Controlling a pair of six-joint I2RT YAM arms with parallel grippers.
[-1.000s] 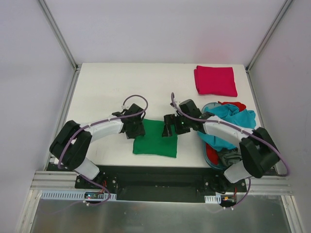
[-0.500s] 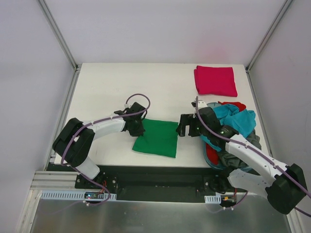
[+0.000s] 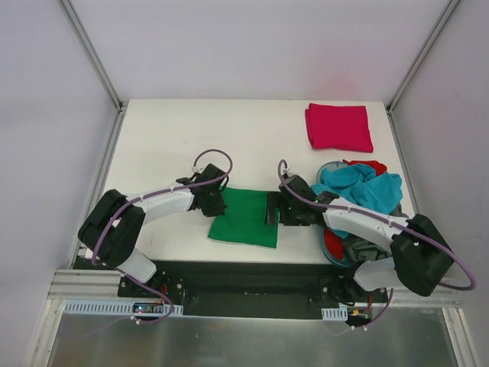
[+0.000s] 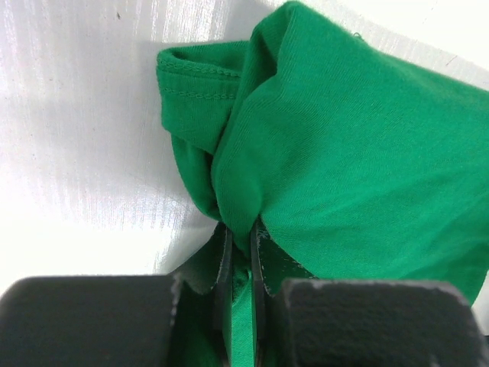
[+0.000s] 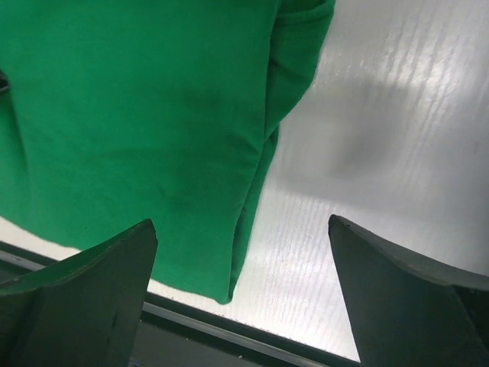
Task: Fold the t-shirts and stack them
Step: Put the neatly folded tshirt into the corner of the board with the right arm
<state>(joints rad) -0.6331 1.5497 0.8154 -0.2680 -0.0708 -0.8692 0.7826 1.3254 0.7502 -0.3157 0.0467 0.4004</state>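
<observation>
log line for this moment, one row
left gripper: shut on green t-shirt | right gripper: open over its edge | crimson t-shirt: folded

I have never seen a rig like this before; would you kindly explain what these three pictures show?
These are two robot arms bolted at the near edge of a white table. The wide picture looks down from above and behind; the other two come from a camera on each wrist. In the middle lies a folded bright green t-shirt. The left gripper is shut on a pinch of its left edge; the right gripper is open over its right edge, holding nothing. A folded crimson-pink t-shirt lies at the far right. A blue tub beside the right arm holds unfolded shirts, a teal t-shirt on top.
</observation>
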